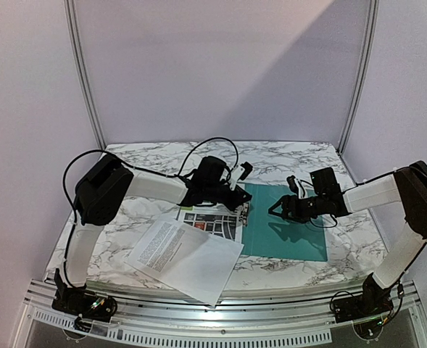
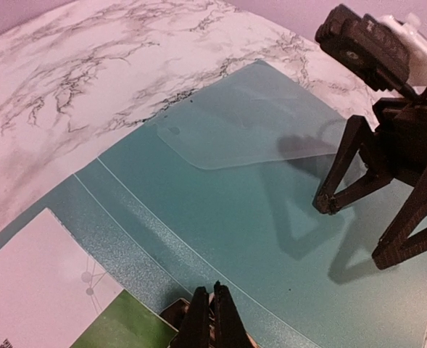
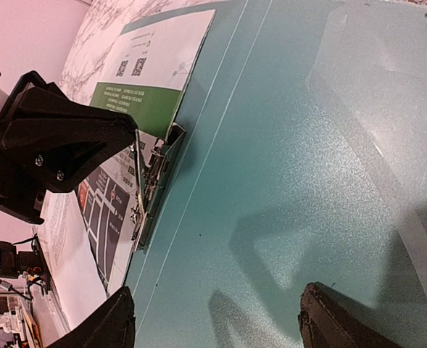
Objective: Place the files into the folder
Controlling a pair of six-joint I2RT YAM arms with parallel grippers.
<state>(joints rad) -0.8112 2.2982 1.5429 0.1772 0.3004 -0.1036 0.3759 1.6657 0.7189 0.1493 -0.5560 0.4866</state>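
Note:
The teal folder (image 1: 293, 232) lies open and flat on the marble table; it also shows in the left wrist view (image 2: 256, 217) and the right wrist view (image 3: 285, 145). The green-headed map sheet (image 1: 212, 221) lies on its left half, its edge at the metal clip (image 3: 149, 185). The white text sheet (image 1: 184, 254) lies loose in front, overlapping it. My left gripper (image 1: 242, 209) (image 2: 213, 308) is shut at the clip, seemingly on its lever. My right gripper (image 1: 275, 210) (image 3: 220, 319) is open and empty just above the folder's right half.
A clear plastic pocket (image 2: 249, 123) lies on the folder's far right part, also seen in the right wrist view (image 3: 387, 87). The two grippers face each other closely over the folder. The table's near metal rail (image 1: 213, 319) runs in front.

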